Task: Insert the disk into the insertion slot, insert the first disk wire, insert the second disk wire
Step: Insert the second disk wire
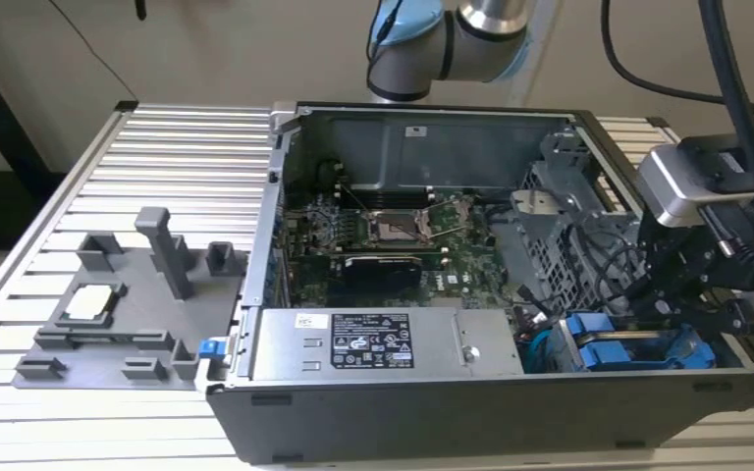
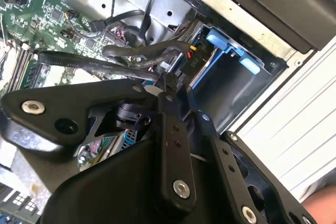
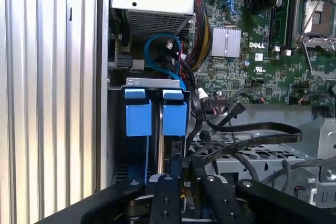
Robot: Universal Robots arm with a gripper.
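Note:
Two blue-framed carriers stand side by side in the insertion slot [image 3: 152,82], a grey bay at the case's corner. The one beside the cables is the disk [image 3: 174,115], also seen as blue in the exterior view [image 1: 609,353]. My gripper [image 3: 182,167] hangs just over the disk's cable-side end, at the exterior view's right [image 1: 675,312]. Its fingers [image 2: 169,129] sit close together, and the end of a flat black disk wire [image 3: 252,132] runs in between them. A black connector [image 2: 190,62] sits against the disk's edge by the fingertips.
The other blue carrier [image 3: 138,115] is next to the disk. A perforated grey cage [image 1: 567,226], the power supply [image 1: 377,343] and the motherboard [image 1: 391,231] crowd the case. Loose black cables [image 2: 131,51] loop near the bay. A grey fixture plate [image 1: 129,314] lies on the slatted table.

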